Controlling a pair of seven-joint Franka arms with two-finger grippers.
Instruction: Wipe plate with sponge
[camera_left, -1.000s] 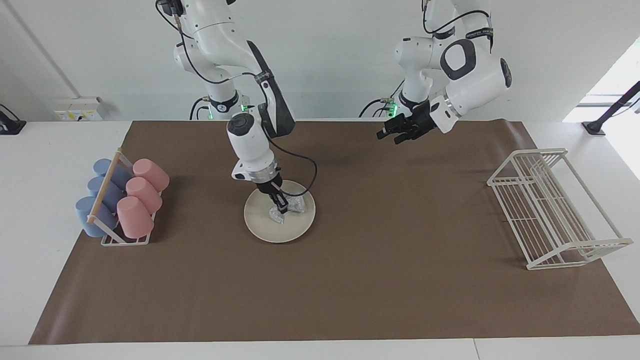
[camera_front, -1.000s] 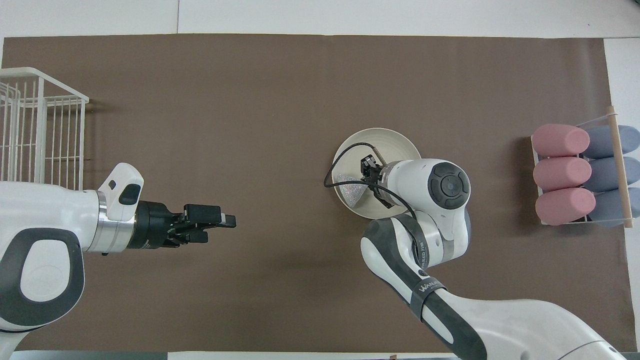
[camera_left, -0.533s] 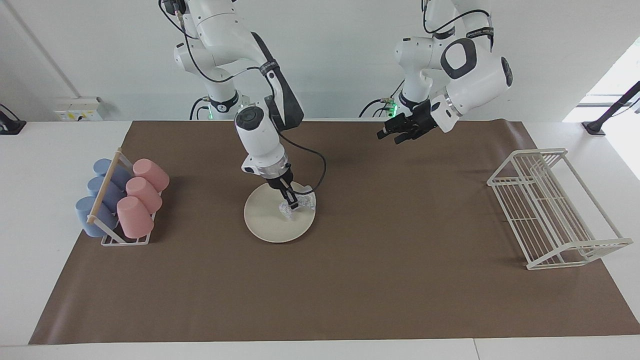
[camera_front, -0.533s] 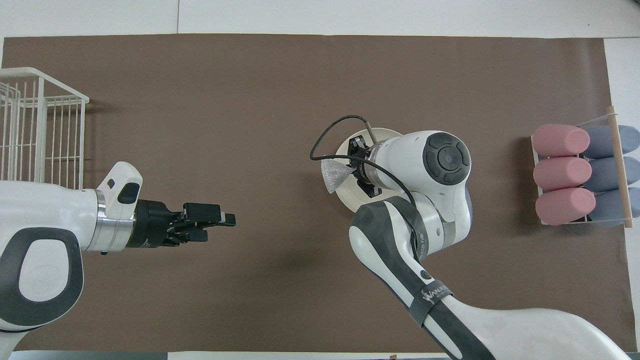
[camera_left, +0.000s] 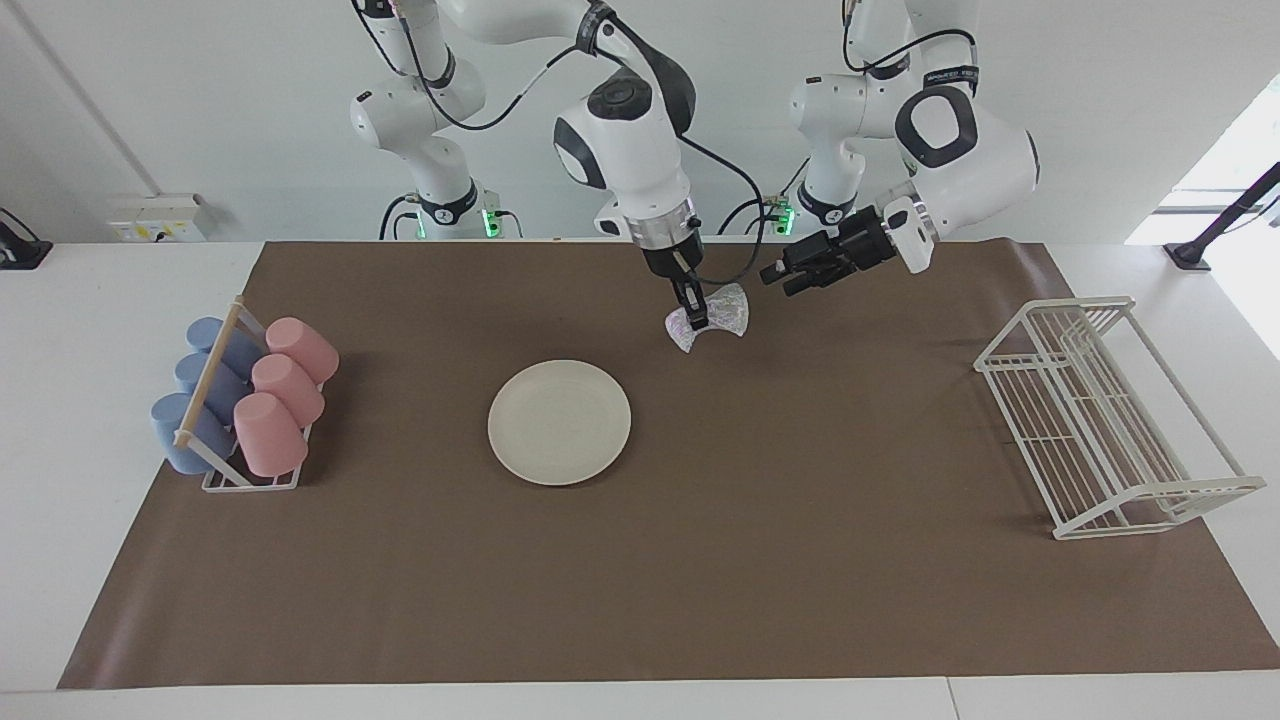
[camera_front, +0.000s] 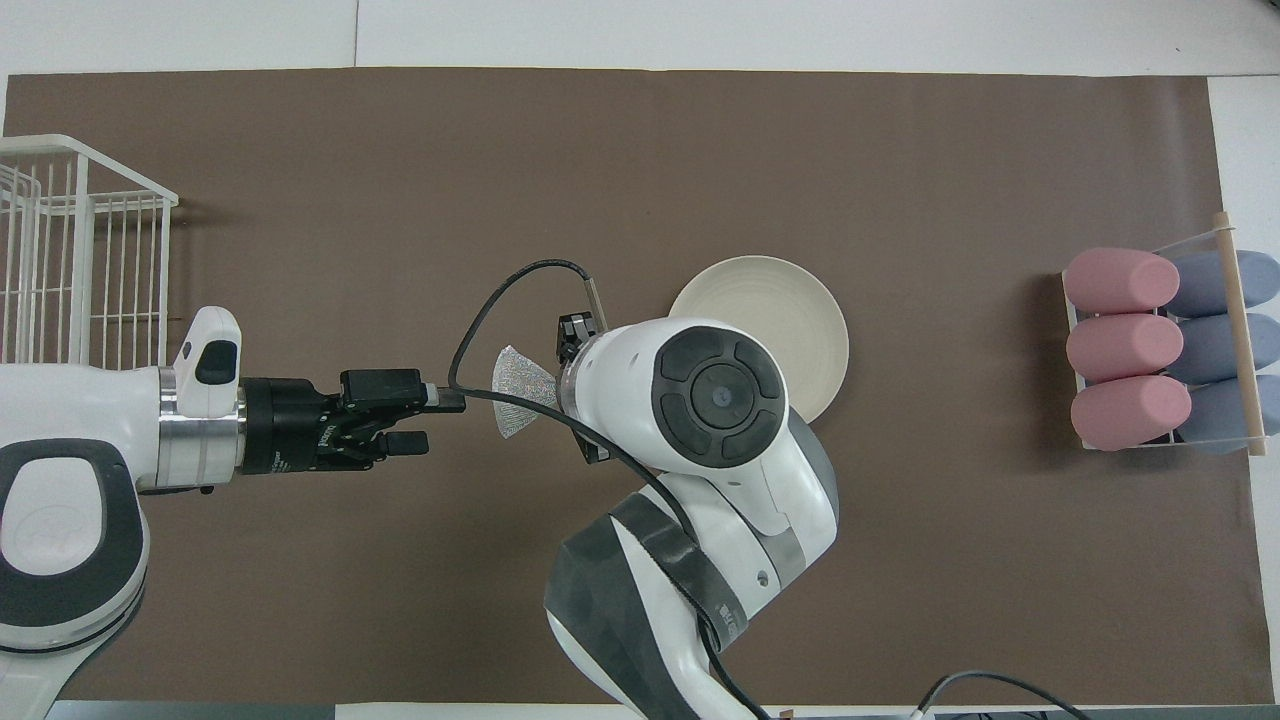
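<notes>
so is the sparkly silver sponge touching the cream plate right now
No, the right end effector holds the crinkled silvery sponge up in the air, off the round cream-white plate, which lies bare on the brown mat.

A round, cream-white plate (camera_left: 559, 422) lies flat and bare on the brown mat at mid-worktop. The small silvery, sparkly sponge (camera_left: 712, 316), pinched at its waist, hangs in the air clear of the plate, over the mat toward the left arm's end, gripped at the waist from above.
</notes>
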